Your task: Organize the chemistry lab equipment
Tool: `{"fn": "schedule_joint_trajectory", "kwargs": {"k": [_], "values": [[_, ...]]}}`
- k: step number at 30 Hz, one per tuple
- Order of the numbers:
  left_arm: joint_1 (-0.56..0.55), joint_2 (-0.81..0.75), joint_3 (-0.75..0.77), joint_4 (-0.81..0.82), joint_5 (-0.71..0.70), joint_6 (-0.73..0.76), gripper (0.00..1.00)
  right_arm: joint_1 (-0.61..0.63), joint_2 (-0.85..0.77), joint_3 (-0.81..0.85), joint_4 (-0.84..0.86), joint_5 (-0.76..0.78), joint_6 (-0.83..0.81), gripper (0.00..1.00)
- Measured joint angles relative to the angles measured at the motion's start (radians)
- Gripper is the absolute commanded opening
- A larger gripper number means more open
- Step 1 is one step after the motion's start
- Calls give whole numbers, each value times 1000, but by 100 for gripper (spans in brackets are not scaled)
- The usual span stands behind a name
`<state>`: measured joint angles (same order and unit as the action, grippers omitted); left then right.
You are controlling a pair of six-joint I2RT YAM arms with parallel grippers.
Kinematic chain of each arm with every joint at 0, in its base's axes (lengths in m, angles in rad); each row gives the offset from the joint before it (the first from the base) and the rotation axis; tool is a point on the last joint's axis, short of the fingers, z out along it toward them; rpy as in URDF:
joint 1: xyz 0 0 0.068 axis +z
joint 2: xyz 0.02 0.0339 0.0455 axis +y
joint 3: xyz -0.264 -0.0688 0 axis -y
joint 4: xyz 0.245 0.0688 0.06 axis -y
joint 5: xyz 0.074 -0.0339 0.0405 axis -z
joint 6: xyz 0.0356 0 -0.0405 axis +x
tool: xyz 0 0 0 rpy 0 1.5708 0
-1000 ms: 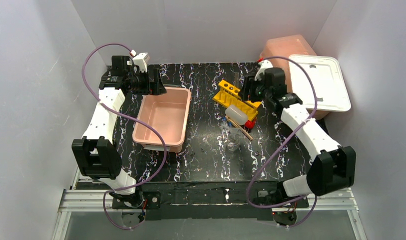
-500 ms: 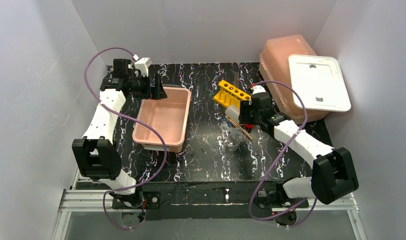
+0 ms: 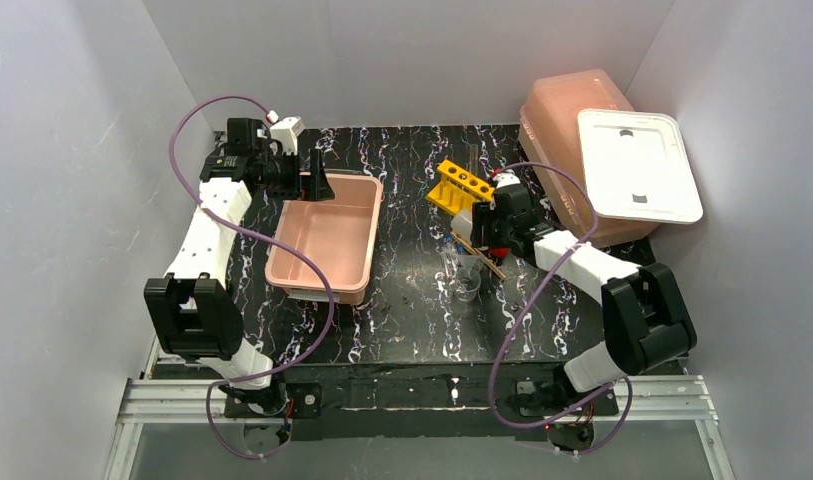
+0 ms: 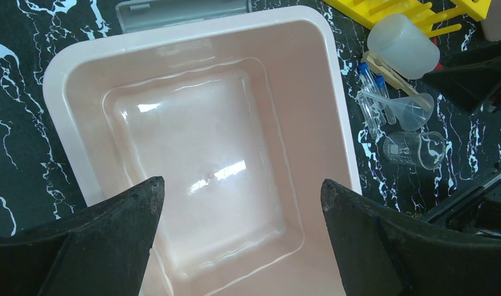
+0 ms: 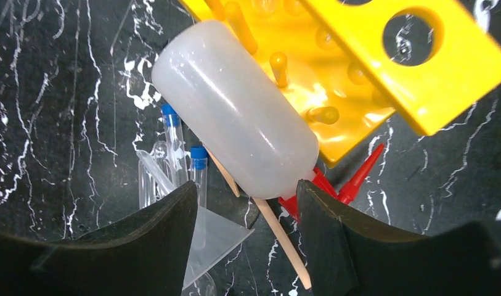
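A translucent white bottle (image 5: 235, 111) with a red cap (image 5: 352, 185) lies on its side against the yellow tube rack (image 5: 371, 68), mid-table in the top view (image 3: 469, 225). My right gripper (image 5: 248, 188) is open and low, its jaws on either side of the bottle's cap end, not closed on it. Blue-capped clear tubes (image 5: 198, 166), a clear funnel (image 5: 217, 240) and a thin brown rod (image 5: 285, 246) lie beside it. A small glass beaker (image 3: 467, 285) sits nearer. My left gripper (image 4: 241, 180) is open and empty above the empty pink tub (image 4: 57, 92).
The empty pink tub (image 3: 374, 225) sits left of centre on the black marbled table. A larger pink tub (image 3: 567, 100) with a white rectangular lid (image 3: 637, 165) stands at the back right. White walls enclose the table on three sides.
My right arm has come down from beside the rack to the bottle, and now sits low over it. The left arm has barely moved.
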<state>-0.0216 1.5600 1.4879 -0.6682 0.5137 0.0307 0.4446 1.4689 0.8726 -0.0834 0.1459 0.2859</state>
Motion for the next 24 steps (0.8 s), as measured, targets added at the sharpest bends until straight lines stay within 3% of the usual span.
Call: {"fn": "schedule_joint_trajectory", "kwargs": {"k": [24], "values": [[0, -1, 11, -3, -4, 3, 98, 29, 122, 56, 31, -231, 26, 62]]}}
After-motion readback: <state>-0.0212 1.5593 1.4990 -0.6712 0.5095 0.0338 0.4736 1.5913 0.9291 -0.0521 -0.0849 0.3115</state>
